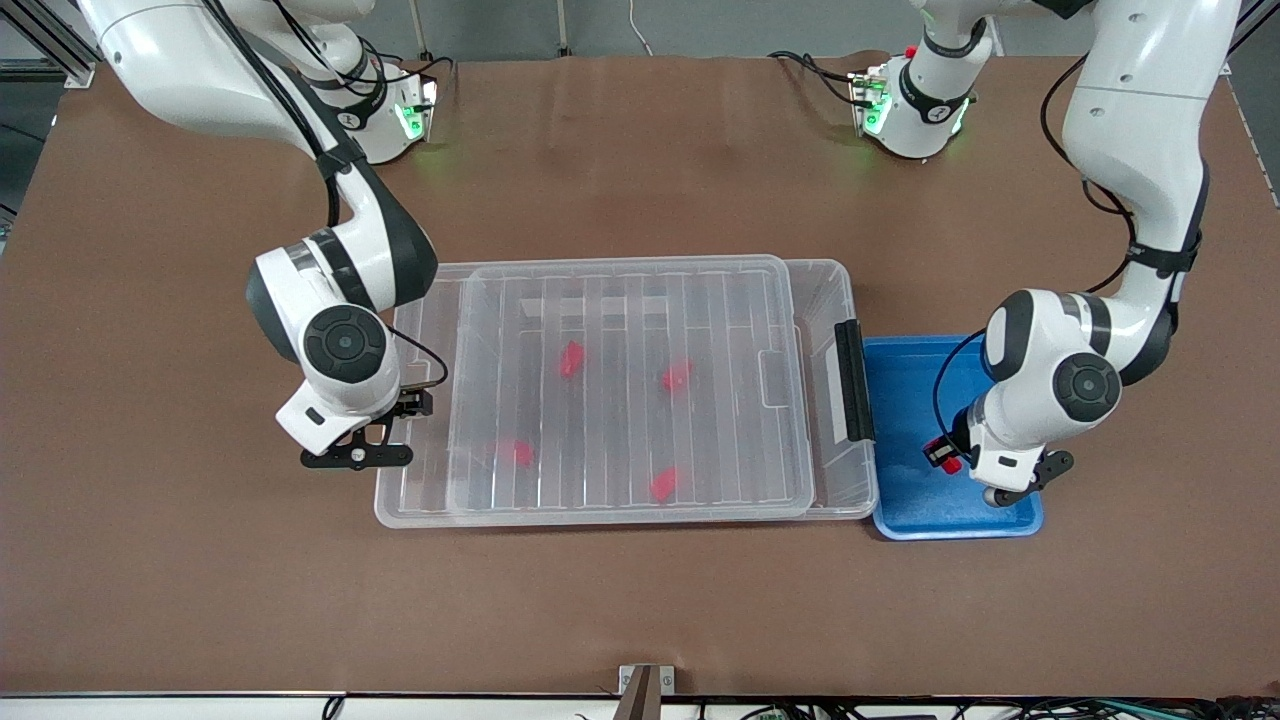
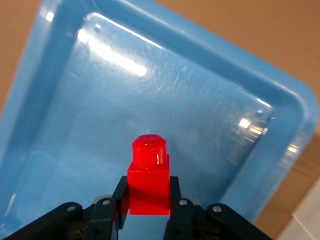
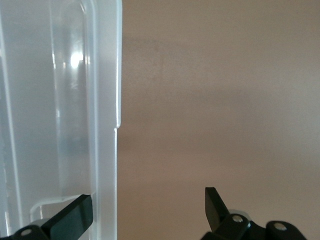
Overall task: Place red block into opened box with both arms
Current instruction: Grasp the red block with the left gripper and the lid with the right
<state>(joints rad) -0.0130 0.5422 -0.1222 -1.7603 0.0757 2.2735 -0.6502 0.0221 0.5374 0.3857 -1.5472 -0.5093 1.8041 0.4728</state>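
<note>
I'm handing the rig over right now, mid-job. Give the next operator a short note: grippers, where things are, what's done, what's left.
Left gripper: shut on the red block, over the blue tray.
Right gripper: open, straddling the rim of the box at the right arm's end.
Lid: lying on the box, shifted toward the right arm's end; a strip by the black clip is uncovered.
Done: four red blocks show through the lid; the fifth is gripped.
Left: lift it, carry it to the box, get the lid clear, release inside.

Brown matte tabletop [image 1: 640, 600], grey floor [image 1: 20, 120] past edge.
</note>
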